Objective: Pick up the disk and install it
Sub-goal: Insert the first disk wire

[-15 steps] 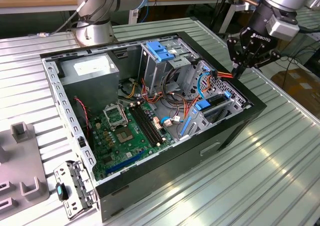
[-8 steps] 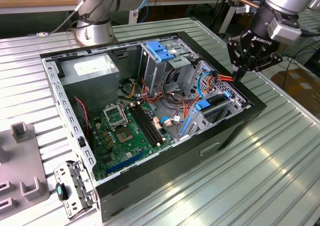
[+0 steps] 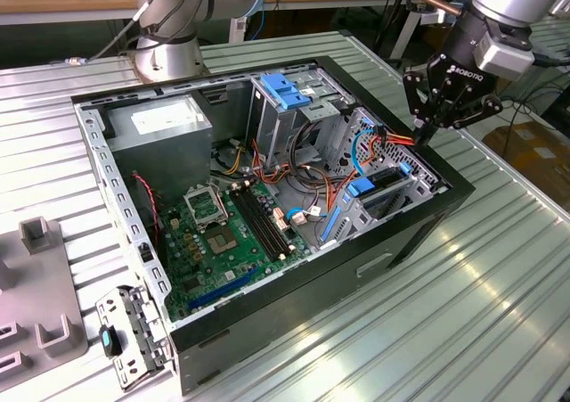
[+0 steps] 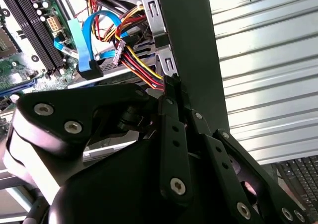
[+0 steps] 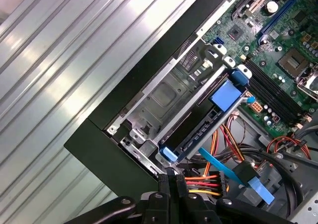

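My gripper (image 3: 419, 137) hangs over the open computer case (image 3: 419, 228), at its wall on the exterior view's right. The fingers are pressed together in both wrist views, most likely with something between them. Their tips (image 4: 173, 82) end right beside a red, yellow and black cable bundle (image 4: 141, 65); whether they touch it I cannot tell. Just below stands the drive bay (image 5: 164, 97). In it a dark slab with a blue side rail (image 5: 198, 132) and a blue tab (image 5: 226, 92) sits on edge. It looks like the disk, its label hidden.
The case holds a green motherboard (image 3: 223, 228), a grey power supply box (image 3: 160, 135) and a metal cage with a blue top (image 3: 289, 90). A flat blue cable (image 4: 84, 45) lies near the bay. A loose bracket (image 3: 134, 331) and grey fixtures (image 3: 40, 277) lie on the ribbed table.
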{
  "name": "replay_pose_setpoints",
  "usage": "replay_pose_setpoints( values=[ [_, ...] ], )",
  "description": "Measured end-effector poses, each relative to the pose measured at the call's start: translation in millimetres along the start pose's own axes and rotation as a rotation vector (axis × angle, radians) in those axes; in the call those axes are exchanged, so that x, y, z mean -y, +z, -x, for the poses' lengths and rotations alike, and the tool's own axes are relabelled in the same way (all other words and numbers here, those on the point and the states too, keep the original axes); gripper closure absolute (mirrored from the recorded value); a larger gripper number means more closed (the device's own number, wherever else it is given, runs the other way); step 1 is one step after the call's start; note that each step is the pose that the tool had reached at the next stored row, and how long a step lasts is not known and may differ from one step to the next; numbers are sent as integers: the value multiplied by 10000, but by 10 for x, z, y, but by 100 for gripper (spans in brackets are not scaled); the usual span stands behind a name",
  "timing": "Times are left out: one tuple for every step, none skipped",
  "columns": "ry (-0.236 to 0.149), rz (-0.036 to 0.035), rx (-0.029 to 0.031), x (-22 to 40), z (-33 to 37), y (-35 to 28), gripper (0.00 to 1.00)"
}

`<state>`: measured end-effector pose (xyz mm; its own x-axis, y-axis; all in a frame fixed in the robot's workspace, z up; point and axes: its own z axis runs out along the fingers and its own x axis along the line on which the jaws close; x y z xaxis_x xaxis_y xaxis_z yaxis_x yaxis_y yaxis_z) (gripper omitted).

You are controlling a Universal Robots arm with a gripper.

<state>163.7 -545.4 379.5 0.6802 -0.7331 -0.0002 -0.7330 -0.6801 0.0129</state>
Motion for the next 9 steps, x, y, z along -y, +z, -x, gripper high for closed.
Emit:
replay_pose_setpoints(
  values=[
    [3,0,0,-9,0,0,84],
    [2,0,0,-15,0,0,84],
    [4,-1,1,-23,0,1,84],
    [11,-1,1,-28,0,1,84],
    [32,-1,1,-29,1,1,84],
    [74,-1,2,-30,1,1,84],
    [160,0,2,-31,1,0,84],
    [251,-1,4,-32,1,1,84],
    [430,-1,6,-32,1,1,84]
  ],
)
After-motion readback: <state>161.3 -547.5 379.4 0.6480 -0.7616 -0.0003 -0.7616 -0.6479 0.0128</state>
